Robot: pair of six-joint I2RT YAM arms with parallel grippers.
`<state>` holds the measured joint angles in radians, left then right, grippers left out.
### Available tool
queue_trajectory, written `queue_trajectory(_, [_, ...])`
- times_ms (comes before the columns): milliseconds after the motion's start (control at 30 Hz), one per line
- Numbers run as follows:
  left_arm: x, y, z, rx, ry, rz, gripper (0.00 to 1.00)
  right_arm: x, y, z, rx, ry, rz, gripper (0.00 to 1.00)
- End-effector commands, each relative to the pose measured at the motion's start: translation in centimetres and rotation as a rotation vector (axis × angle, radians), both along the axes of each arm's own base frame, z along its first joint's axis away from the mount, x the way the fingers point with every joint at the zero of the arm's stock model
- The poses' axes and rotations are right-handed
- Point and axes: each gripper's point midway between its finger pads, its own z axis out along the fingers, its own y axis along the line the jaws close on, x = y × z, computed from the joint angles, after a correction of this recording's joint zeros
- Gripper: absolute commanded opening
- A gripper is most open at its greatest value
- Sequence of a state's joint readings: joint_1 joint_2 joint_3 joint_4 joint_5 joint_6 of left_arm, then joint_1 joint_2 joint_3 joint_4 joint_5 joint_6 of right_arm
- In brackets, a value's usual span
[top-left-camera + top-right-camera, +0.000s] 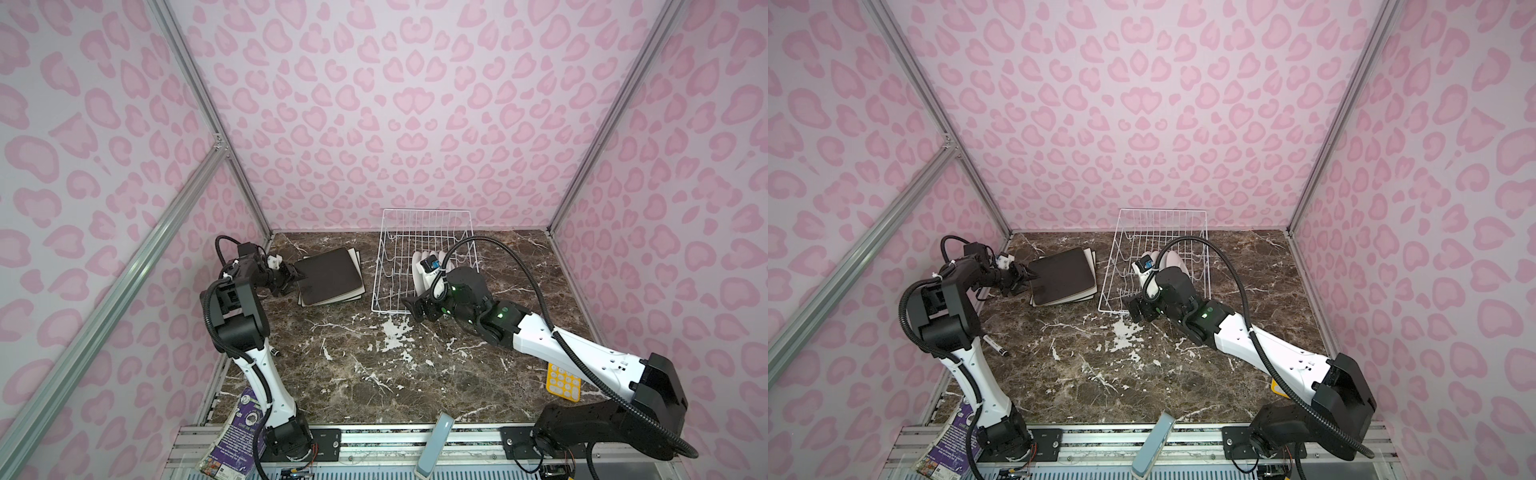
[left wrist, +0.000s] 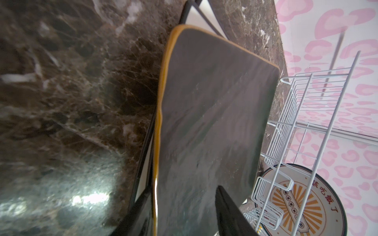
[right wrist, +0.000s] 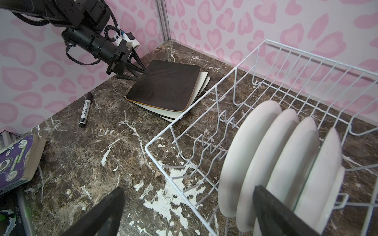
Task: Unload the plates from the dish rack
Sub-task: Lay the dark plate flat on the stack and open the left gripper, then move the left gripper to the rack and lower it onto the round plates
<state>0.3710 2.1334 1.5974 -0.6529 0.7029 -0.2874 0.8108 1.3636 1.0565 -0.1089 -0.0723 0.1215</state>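
The left claw [image 3: 142,74] stands parted at a corner of the brown plate [image 3: 163,85], one finger above the rim and one below, not clamped on it; that plate lies flat on top of two cream plates [image 3: 203,80], stacked on the table [image 1: 374,374] just beside the rack [image 1: 424,232]; the right claw [image 3: 189,189] gapes wide and holds nothing, at the rack's front end; four round plates [image 3: 266,153] stand on edge inside the rack; a marker [image 3: 85,110] lies near the stack.
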Motion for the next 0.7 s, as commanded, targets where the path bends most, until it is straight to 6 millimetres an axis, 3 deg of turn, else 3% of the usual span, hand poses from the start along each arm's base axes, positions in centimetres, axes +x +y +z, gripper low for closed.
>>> queue_trajectory(0, [0.3,-0.2,1.9,0.003,-0.048,-0.001,0.52,0.2,-0.1,0.3,0.011,-0.012,-0.019,0.99])
queue_trajectory(267, [-0.1,-1.2,8.2,0.062,-0.192,-0.003,0.61,0.6,-1.4,1.9,0.006,-0.075,-0.069,0.99])
queue_trajectory(500, [-0.2,-3.4,15.6,0.14,-0.377,-0.03,0.63,1.2,-2.7,3.6,-0.003,-0.136,-0.132,0.99])
queue_trajectory(667, [-1.3,-5.0,20.2,0.197,-0.474,-0.026,0.66,1.3,-3.5,3.9,-0.001,-0.166,-0.167,0.99])
